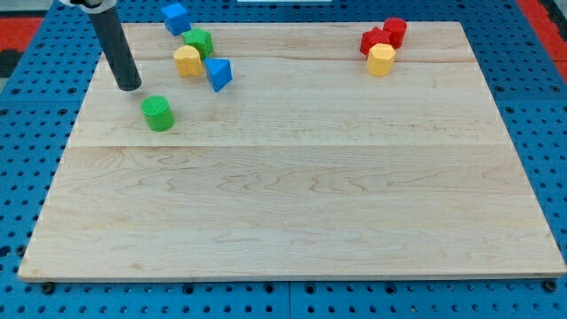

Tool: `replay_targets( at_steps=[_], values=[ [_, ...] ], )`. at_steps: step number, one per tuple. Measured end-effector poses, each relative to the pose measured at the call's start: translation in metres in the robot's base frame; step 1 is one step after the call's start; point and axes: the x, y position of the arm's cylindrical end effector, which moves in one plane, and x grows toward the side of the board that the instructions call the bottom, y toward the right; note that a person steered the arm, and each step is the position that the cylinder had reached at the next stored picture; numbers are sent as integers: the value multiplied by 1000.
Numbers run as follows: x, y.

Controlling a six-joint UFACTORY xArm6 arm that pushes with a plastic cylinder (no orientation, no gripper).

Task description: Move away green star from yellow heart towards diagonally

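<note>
My tip: my tip (pixel 129 87) rests on the wooden board (pixel 292 213) in the upper left of the frame; a bare rod, so no jaws to open or close.
My arm: the dark rod leans up and left, out of the frame's top.
Nearest block: green cylinder (pixel 159 113), just below and right of my tip, apart from it.
Green star (pixel 199 41): upper left, touching the yellow heart (pixel 187 61) below it.
Blue blocks: blue triangle (pixel 218 73) beside the heart; blue cube (pixel 175 17) at the top edge.
Upper right cluster: red star (pixel 375 41), red cylinder (pixel 395 31), yellow hexagon (pixel 381 60), bunched together.
</note>
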Motion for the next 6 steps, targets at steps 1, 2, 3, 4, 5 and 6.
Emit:
replay_targets(
  at_steps=[1,2,3,4,5,6],
  values=[
    [-3,0],
    [-23,8],
    [-25,9],
    [-43,9],
    [-85,33],
    [-89,36]
  ],
)
